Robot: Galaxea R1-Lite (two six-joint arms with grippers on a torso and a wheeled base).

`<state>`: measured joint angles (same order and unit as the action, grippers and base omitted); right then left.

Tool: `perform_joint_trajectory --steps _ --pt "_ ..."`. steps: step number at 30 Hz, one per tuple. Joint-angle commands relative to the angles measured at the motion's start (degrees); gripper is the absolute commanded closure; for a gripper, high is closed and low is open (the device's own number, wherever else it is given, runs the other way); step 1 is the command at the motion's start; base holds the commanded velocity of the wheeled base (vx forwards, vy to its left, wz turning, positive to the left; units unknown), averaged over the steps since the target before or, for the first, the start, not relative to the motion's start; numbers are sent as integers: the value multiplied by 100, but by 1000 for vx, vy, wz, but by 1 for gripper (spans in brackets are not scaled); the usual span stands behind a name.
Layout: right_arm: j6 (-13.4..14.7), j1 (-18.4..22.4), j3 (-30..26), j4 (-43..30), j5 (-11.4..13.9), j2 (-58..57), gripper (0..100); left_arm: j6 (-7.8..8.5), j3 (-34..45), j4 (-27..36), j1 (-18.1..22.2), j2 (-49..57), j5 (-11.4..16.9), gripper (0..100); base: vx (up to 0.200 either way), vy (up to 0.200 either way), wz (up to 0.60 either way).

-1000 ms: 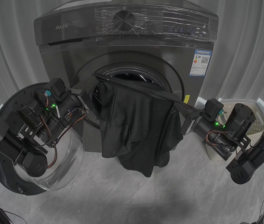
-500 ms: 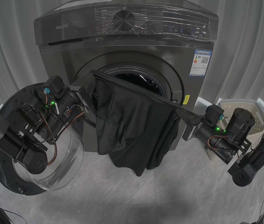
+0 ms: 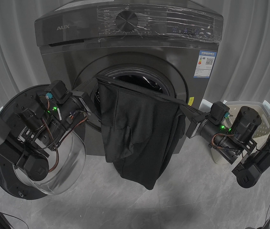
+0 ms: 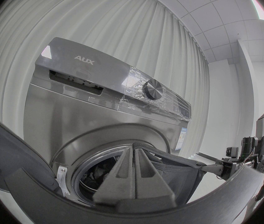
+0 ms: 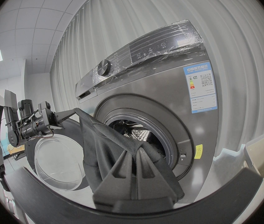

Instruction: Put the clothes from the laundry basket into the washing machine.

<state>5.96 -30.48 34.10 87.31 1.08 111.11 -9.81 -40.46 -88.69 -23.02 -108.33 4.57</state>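
Right, the left claw (image 3: 93, 80) was clamped fully closed on one top corner of the black garment (image 3: 135, 128), up against the left rim of the drum opening (image 3: 141, 77). Over on the other side, the right claw (image 3: 182, 108) was pinched just as tight on the opposite corner, sitting lower and off the opening's right edge. From each wrist camera the two halves of the claw met flush, with cloth spilling out at the tip.

Between the pair, the garment's top hem was pulled taut, a straight line slanting down towards the right across the mouth of the drum. Below that line the cloth hung in loose folds down the front of the washing machine (image 3: 77, 61), and its lowest point dangled over the grey floor (image 3: 185, 201).

The round glass door (image 3: 68, 172) stood swung wide open on the left, behind the left arm. The pale, perforated laundry basket (image 3: 265, 126) sat on the floor just right of the machine, behind the right arm. A white curtain (image 3: 252, 42) hung behind everything.
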Motion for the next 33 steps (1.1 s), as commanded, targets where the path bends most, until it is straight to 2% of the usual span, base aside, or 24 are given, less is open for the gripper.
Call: perform_joint_trajectory --steps 1,5,6,9,11,14,15,16,18,21,27,30,31,33 --pt "2 -20 36 5 6 16 100 6 135 9 -19 -4 44 100 0 0 0" --pt "2 -20 44 14 6 16 100 15 267 9 -10 -4 79 100 0 0 0" --pt "2 -20 53 14 6 8 100 23 311 9 -10 -4 88 0 0 0 0" --pt "2 -29 80 14 6 16 100 -3 443 0 -19 -13 123 0 0 0 0" --pt "2 -37 97 14 6 16 100 6 706 -8 -28 -48 264 0 0 0 0" --pt "10 -81 229 5 -12 60 100 76 1392 -8 -89 -92 800 0 0 0 0" --pt "10 -81 282 5 -12 96 100 85 1550 -8 -142 -92 914 0 0 0 0" --pt "10 -81 282 5 -12 96 100 85 1550 -8 -142 -92 914 0 0 0 0" --pt "2 -90 484 5 -12 227 100 85 1963 -17 -300 -163 1142 0 0 0 0" --pt "2 -160 704 -3 -12 298 100 173 1981 -17 -353 -356 1169 0 0 0 0" --pt "63 -354 1011 -47 -29 447 100 507 1796 -17 -405 -962 1195 0 0 0 0" --pt "89 -363 1073 -47 -56 588 100 586 1603 -17 -432 -1305 1099 0 0 0 0" --pt "89 -371 1187 -47 -135 737 100 656 1365 -17 -441 -1560 1046 0 0 0 0" --pt "98 -363 1310 -47 -205 843 100 674 1242 -17 -441 -1692 861 0 0 0 0"
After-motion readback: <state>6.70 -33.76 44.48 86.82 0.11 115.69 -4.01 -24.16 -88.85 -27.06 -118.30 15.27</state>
